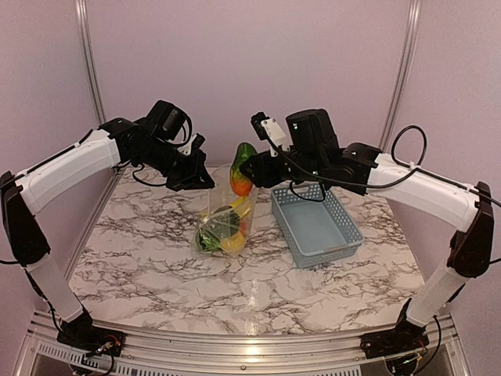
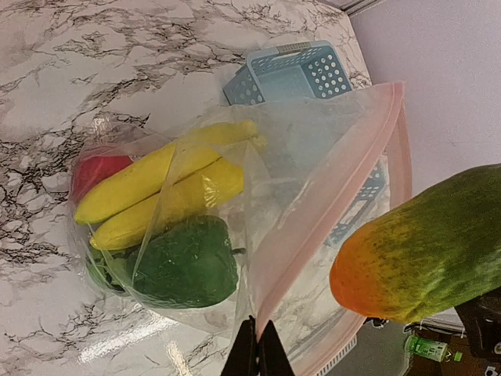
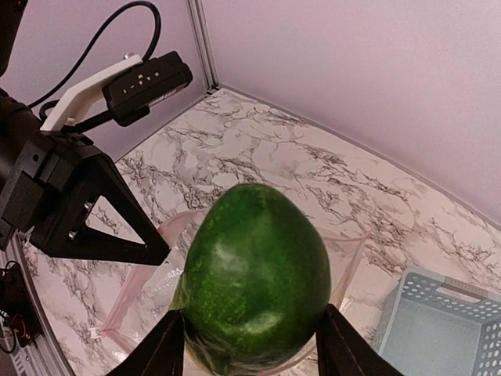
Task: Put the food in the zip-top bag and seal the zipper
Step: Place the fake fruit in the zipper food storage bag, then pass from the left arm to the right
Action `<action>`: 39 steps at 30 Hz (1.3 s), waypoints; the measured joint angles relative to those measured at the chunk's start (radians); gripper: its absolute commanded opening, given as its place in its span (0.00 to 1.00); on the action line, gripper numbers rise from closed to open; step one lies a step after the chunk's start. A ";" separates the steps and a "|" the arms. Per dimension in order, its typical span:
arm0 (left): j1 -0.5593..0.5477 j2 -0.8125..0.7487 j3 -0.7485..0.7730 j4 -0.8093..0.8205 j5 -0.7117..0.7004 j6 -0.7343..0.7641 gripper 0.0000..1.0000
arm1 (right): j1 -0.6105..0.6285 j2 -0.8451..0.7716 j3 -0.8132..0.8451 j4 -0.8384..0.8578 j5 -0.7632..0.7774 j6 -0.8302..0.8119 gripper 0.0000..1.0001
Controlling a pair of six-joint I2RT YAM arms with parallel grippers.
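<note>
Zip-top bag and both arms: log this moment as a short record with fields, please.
bag: zip-top bag, mouth held up open
inside: yellow bananas, green pepper, red piece
left gripper: jaws shut on bag rim
right gripper: jaws opening around green-orange toy fruit over bag mouth
basket: beside bag, toward right arm

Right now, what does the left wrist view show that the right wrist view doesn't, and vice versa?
Only left wrist: inside the zip-top bag, two bananas, a green pepper, a red piece; also the orange end of the green fruit. Only right wrist: the right gripper opening around that fruit, the left gripper from outside. Both: the fruit, the bag's open mouth, the blue basket, the marble table.
</note>
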 measured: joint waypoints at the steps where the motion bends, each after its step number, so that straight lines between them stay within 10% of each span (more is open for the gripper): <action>1: 0.000 0.000 0.000 0.000 0.000 -0.002 0.00 | 0.001 0.008 0.008 -0.010 0.005 -0.007 0.62; 8: 0.000 0.000 0.000 0.008 0.000 -0.007 0.00 | 0.008 0.023 0.053 -0.061 0.011 -0.036 0.72; 39: 0.000 0.000 0.032 0.021 0.117 0.064 0.00 | 0.024 0.058 0.121 -0.365 -0.314 -0.386 0.58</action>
